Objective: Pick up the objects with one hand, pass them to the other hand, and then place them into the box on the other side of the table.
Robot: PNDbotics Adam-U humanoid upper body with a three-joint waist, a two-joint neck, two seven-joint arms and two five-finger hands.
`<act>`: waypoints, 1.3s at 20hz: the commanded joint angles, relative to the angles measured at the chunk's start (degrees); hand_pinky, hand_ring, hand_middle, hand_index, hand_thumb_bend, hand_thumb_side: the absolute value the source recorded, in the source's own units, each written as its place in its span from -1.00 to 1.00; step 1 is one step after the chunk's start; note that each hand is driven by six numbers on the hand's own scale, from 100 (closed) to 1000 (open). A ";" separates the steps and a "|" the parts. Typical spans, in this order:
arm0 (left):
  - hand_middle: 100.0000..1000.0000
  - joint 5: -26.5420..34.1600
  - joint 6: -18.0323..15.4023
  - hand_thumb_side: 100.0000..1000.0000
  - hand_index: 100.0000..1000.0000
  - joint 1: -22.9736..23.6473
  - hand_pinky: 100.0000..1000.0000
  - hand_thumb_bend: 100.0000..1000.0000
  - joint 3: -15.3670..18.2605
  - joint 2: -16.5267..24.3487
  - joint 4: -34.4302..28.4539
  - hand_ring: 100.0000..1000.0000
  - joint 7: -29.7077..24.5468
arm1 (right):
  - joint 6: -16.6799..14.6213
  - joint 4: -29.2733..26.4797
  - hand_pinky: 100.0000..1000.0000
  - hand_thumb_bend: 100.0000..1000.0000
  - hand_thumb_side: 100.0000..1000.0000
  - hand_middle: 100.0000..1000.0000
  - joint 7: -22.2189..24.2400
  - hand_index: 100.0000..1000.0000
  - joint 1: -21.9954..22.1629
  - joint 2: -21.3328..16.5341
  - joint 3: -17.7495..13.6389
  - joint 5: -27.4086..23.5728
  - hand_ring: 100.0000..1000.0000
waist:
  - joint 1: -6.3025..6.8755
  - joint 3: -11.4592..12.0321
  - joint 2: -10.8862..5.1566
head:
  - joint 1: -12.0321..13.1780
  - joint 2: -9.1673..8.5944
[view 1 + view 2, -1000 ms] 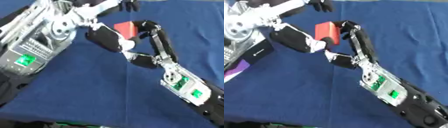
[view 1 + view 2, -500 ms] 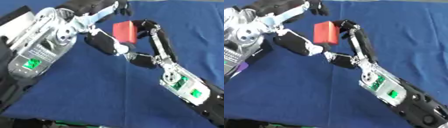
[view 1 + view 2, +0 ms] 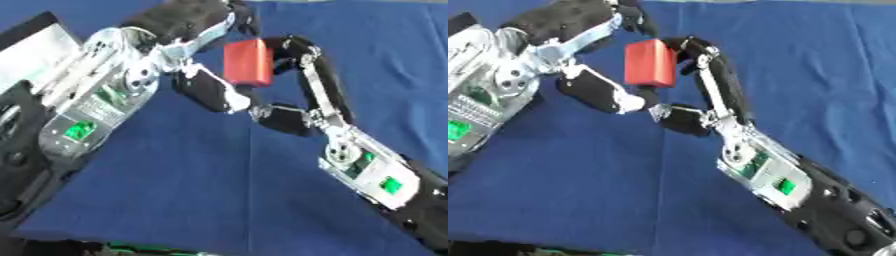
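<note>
Above the blue table (image 3: 175,190), a red block (image 3: 247,62) is pinched by the right hand (image 3: 302,75), while the left hand (image 3: 206,55) is open beside it.

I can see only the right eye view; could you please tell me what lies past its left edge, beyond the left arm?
Observer: In the left eye view a pale flat panel with a dark edge shows at the upper left, behind the left arm and well to the left of the red block. I cannot tell whether it is the box.
Operator: Thank you. Does that view show more of the left forearm too?
Observer: Yes. Its green light shows whole there, and below it a black part of the arm runs down to the lower left edge.
</note>
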 commanded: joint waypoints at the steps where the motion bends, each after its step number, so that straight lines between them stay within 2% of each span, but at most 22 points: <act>1: 0.40 -0.61 -0.42 -0.43 0.60 -0.53 0.71 -0.18 0.54 -0.33 0.73 0.52 1.25 | -0.62 -0.58 0.10 -1.00 -1.00 -0.18 0.13 -0.19 -0.89 -0.44 -0.17 0.26 0.29 | -0.02 -0.13 -0.86 | 0.06 -1.00; 9: 0.33 0.64 0.17 -0.42 0.53 -0.17 0.70 -0.54 0.56 -1.04 2.34 0.49 4.06 | -1.04 -0.58 0.10 -1.00 -1.00 -0.18 0.68 -0.19 -0.99 -0.34 0.44 0.78 0.29 | -0.10 -0.16 -0.63 | 0.28 -1.27; 13: 0.27 0.83 0.22 -0.60 0.44 -0.05 0.67 -0.68 0.51 -1.22 2.91 0.46 4.92 | -1.28 -0.58 0.10 -1.00 -1.00 -0.18 0.86 -0.19 -0.95 -0.39 0.66 1.10 0.29 | -0.11 -0.14 -0.61 | 0.32 -1.36; 18: 0.16 1.11 -0.02 -0.98 0.23 0.16 0.63 -0.83 0.37 -1.42 3.52 0.39 5.22 | -1.48 -0.58 0.09 -1.00 -1.00 -0.18 0.76 -0.19 -0.87 -0.47 0.76 1.29 0.28 | -0.08 -0.18 -0.59 | 0.44 -1.26; 22: 0.07 1.20 -0.11 -1.00 0.02 0.37 0.60 -0.98 0.44 -1.62 3.95 0.33 5.53 | -1.69 -0.58 0.10 -1.00 -1.00 -0.18 0.71 -0.19 -0.83 -0.56 0.85 1.40 0.28 | -0.04 -0.25 -0.60 | 0.48 -1.17; 26: 0.01 1.71 -0.21 -1.00 -0.17 0.45 0.59 -1.00 0.50 -1.67 3.95 0.28 6.49 | -1.82 -0.58 0.12 -1.00 -1.00 -0.16 0.82 -0.16 -0.65 -0.62 0.86 1.80 0.31 | -0.07 -0.21 -0.72 | 0.29 -0.93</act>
